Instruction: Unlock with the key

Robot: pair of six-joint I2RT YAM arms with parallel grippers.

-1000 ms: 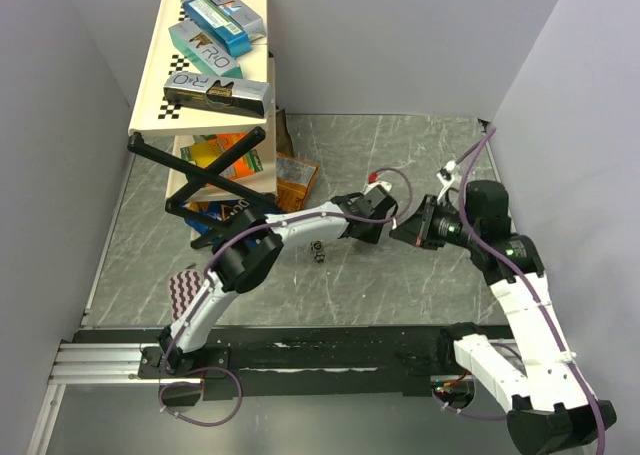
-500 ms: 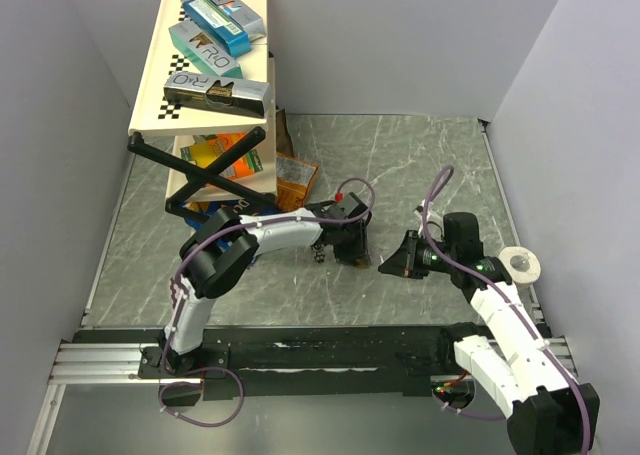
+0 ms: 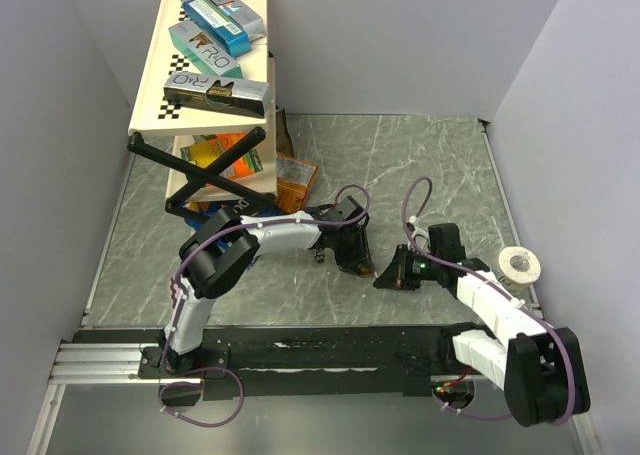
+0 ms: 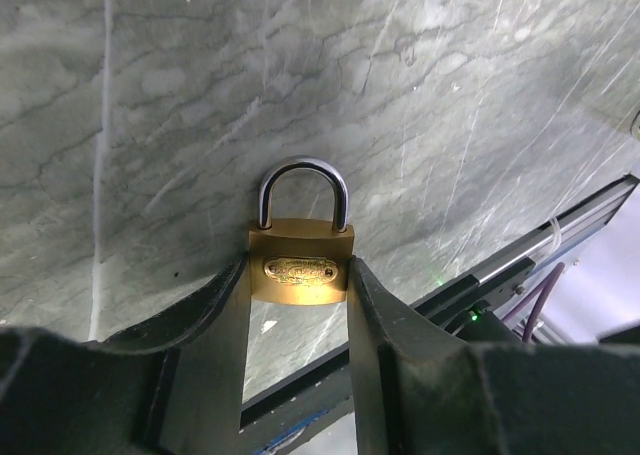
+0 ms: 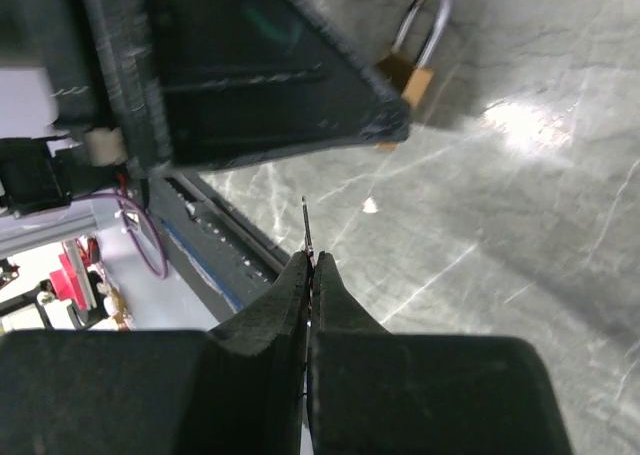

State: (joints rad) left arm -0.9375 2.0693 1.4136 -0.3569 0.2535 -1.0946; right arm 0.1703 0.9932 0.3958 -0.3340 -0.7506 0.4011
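My left gripper (image 4: pixel 298 275) is shut on a small brass padlock (image 4: pixel 300 247) with a silver shackle, holding its body between the fingertips, shackle pointing away. In the top view the left gripper (image 3: pixel 352 262) is just above the marble table, mid-centre. My right gripper (image 5: pixel 312 260) is shut on the key (image 5: pixel 306 225), of which only a thin dark blade shows, edge-on past the fingertips. The same padlock (image 5: pixel 405 75) hangs a short way ahead of the blade. In the top view the right gripper (image 3: pixel 381 280) points left at the left gripper with a small gap between them.
A small dark item (image 3: pixel 318 258) lies by the left forearm. A tiny pale bit (image 5: pixel 368 205) lies on the table. A tape roll (image 3: pixel 519 265) is at the right. A tilted shelf (image 3: pixel 200 65) with boxes and snack packs (image 3: pixel 292 180) stands back left. The black front rail (image 3: pixel 330 350) is near.
Both grippers have moved toward the near edge. The right gripper has swung low and now points at the padlock held by the left gripper. The tape roll has come into view.
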